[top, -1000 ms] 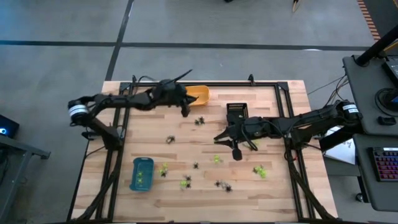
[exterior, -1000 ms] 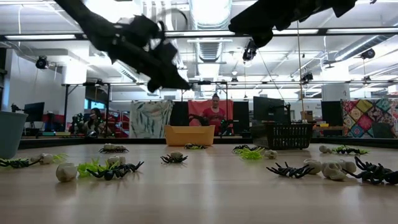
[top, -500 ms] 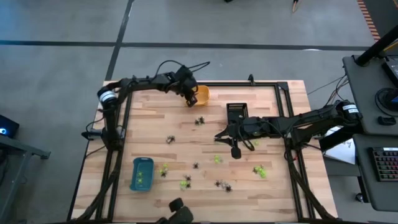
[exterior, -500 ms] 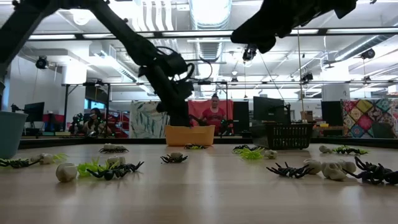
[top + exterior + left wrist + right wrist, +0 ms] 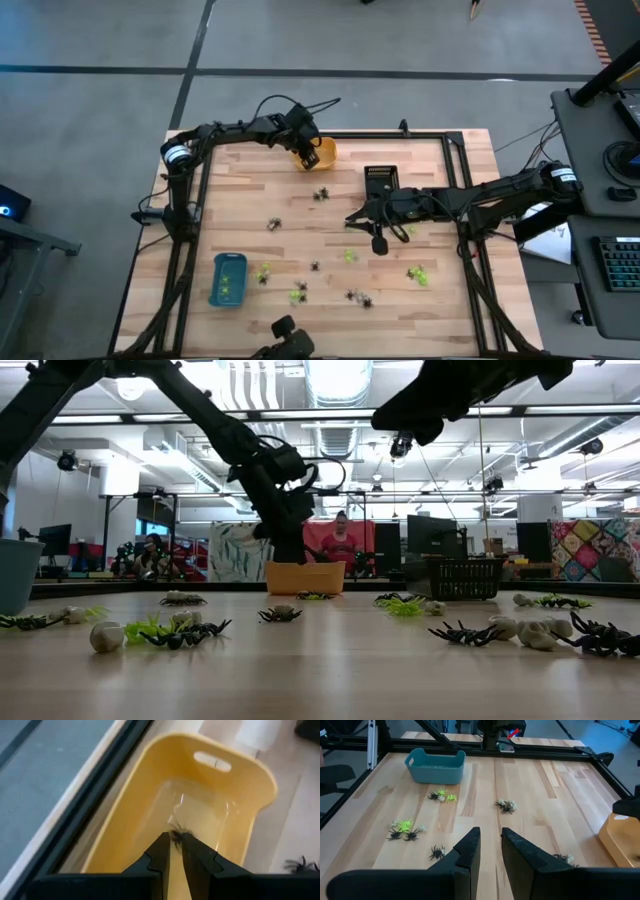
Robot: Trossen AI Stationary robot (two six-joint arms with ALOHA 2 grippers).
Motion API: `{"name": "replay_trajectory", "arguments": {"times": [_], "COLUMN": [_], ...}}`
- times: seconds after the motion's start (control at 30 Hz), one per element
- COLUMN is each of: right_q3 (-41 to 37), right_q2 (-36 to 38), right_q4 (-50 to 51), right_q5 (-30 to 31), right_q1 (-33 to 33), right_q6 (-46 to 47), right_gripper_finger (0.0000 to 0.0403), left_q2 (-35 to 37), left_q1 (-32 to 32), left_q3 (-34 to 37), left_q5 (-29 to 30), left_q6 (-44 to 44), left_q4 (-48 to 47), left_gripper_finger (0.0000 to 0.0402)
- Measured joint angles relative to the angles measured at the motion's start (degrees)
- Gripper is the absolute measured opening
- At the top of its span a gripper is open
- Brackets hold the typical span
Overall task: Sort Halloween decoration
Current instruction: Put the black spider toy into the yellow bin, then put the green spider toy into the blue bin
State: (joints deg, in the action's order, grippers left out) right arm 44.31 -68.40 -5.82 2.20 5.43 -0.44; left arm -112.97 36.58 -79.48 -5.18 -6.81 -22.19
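the wooden table carries everything, and the two dark arms reach in over it from opposite sides. the left arm stretches to the far edge, where its left claw hangs inside the yellow tray, fingers pointing down at the tray floor and parted only by a thin slit; a small black spider sits right at the fingertips, and i cannot tell if it is still pinched or already let go. in the overhead view the same left claw covers the near end of the yellow tray. the right arm comes across from the other side, and its right claw hovers above the middle of the table with a narrow gap between the fingers and nothing in them. the black basket stands just behind the right claw, the blue tray well off to its side toward the near left corner. the loose decorations are scattered around the right claw: a green piece just beside it, another green one a little further out, a black spider between the two claws, and a dark cluster toward the near edge
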Motion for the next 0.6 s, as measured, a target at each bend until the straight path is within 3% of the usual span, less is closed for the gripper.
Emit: {"name": "replay_trajectory", "arguments": {"times": [0.17,0.3,0.4,0.6], "right_q3": [0.0,-0.1,-0.1,-0.1], "right_q2": [0.0,0.0,0.0,0.0], "right_q4": [0.0,0.1,1.6,2.7], "right_q5": [0.0,1.1,1.5,3.0], "right_q1": [0.0,0.0,0.0,0.0], "right_q6": [1.0,4.2,7.0,10.9], "right_gripper_finger": [0.0072,0.0071,0.0068,0.0068], "left_q2": [0.6,2.2,5.0,14.0], "left_q1": [-0.4,-1.3,-2.9,-8.3], "left_q3": [-0.2,0.6,2.1,7.9], "left_q5": [-0.3,-5.5,-8.8,-8.8], "left_q6": [1.2,1.9,2.6,4.0], "left_q4": [-1.4,-2.4,-2.3,1.3], "left_gripper_finger": [0.0042,0.0042,0.0042,0.0042]}}
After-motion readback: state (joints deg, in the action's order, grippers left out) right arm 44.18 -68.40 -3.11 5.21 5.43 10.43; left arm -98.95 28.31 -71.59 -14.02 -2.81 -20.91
